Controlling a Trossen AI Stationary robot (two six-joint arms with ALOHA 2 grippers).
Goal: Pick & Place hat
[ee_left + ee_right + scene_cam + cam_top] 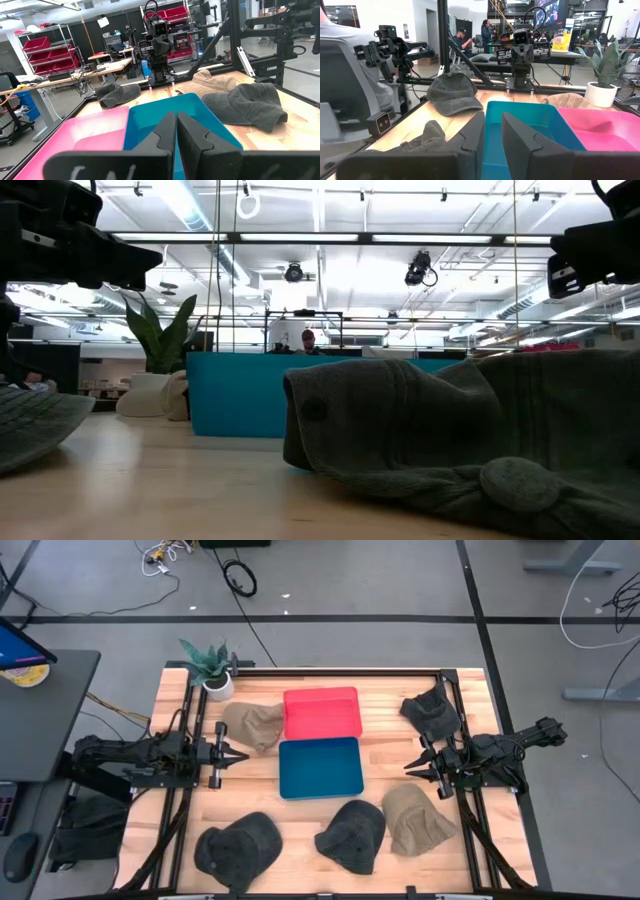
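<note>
Both grippers, left [238, 754] clenched, right [411, 766] slightly parted, empty; nearest hat [252, 724] to be approached w/ fingers opened wide.

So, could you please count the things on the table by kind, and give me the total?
Hats: 5 (tan, tan, dark, dark, dark)
Trays: 2 (red, blue)
Potted plants: 1
Total: 8
</note>
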